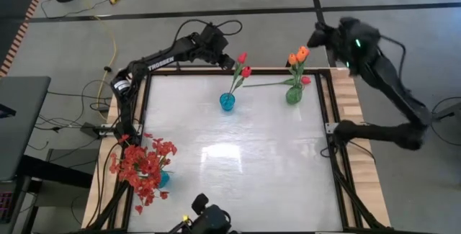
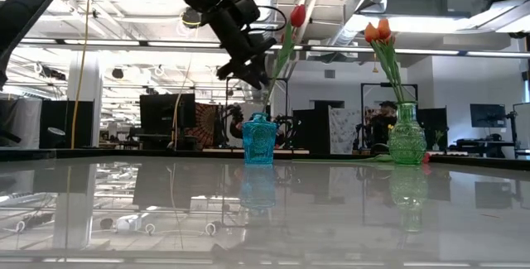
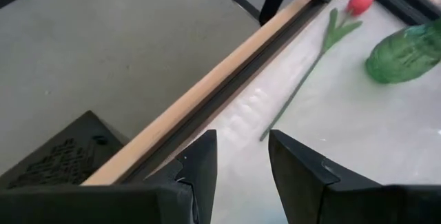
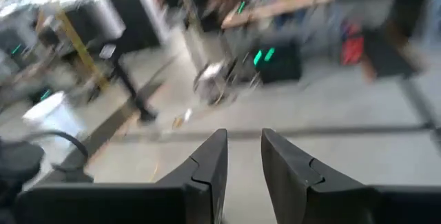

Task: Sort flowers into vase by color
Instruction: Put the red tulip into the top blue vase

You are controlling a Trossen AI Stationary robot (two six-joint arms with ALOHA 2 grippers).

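Two red-pink tulips (image 1: 243,64) stood in the blue vase (image 1: 227,102) at top center, two orange tulips (image 1: 297,55) in the green vase (image 1: 293,93), one red tulip (image 1: 305,80) lay on the tabletop (image 1: 238,162), a bushy red spray (image 1: 142,163) at lower left. Left gripper (image 3: 241,156) and right gripper (image 4: 243,156) fingers stood narrowly apart, empty.

A: What lies past the left gripper (image 3: 241,158)?
B: Its fingers stand apart, empty. A red-pink tulip (image 3: 360,3) lies flat at one o'clock, the green vase (image 3: 406,53) beside it at two.

Red-pink tulips (image 1: 243,64) are showing above a blue vase (image 1: 227,102), orange tulips (image 1: 298,54) above an embossed green vase (image 1: 293,94), against a glossy white table (image 1: 238,162).
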